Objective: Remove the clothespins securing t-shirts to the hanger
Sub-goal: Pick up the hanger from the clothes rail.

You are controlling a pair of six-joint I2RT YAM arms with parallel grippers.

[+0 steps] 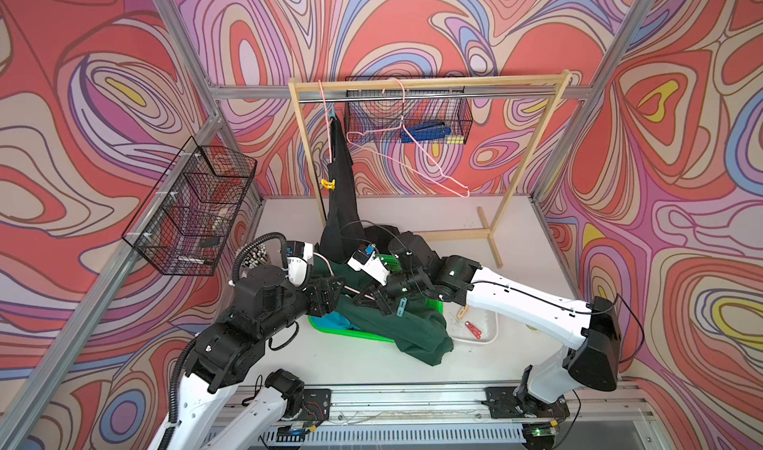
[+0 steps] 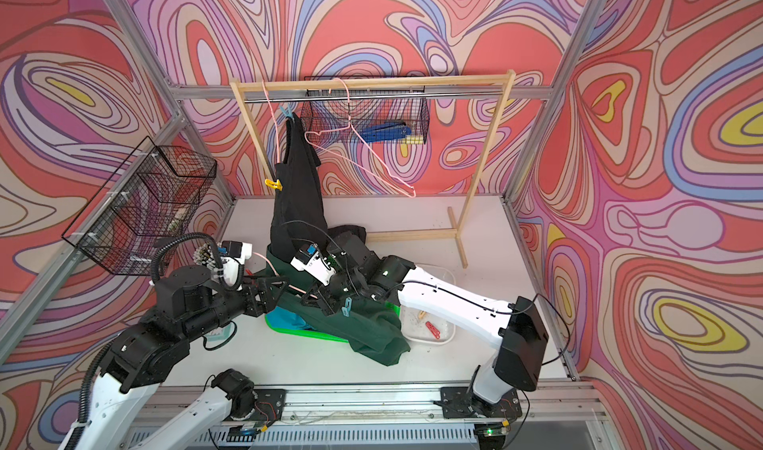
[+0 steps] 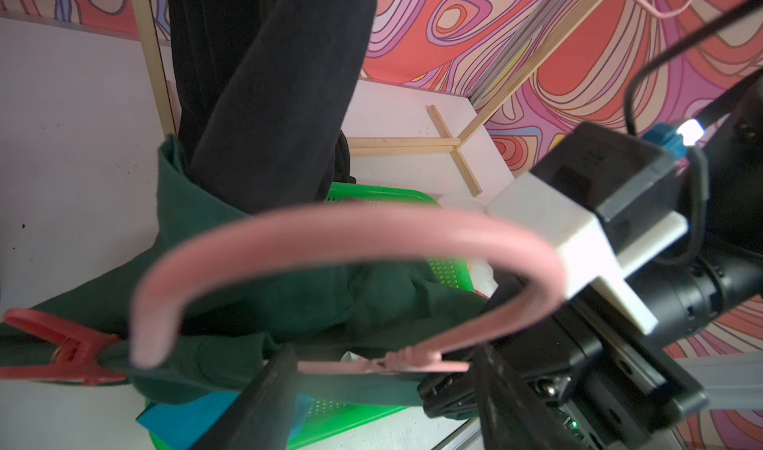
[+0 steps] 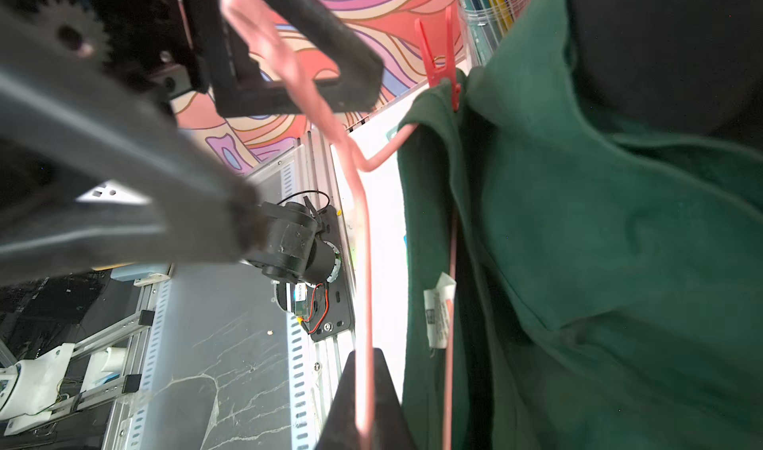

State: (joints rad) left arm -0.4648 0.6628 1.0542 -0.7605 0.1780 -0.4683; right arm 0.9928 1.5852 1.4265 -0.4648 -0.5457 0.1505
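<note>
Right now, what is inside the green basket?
The dark green t-shirt lies over the green basket and spills past its rim. A corner of the turquoise t-shirt shows beneath it. The basket floor, and anything deeper, is hidden by the cloth.

We stretch our left arm [image 1: 256, 328] and our right arm [image 1: 528, 299] inward, both bent low, so the wrists nearly meet, with our left gripper [image 1: 338, 291] standing jaws apart astride the neck of the hanger [image 3: 351, 225] and our right gripper [image 1: 367, 299] clamped on its wire.
</note>
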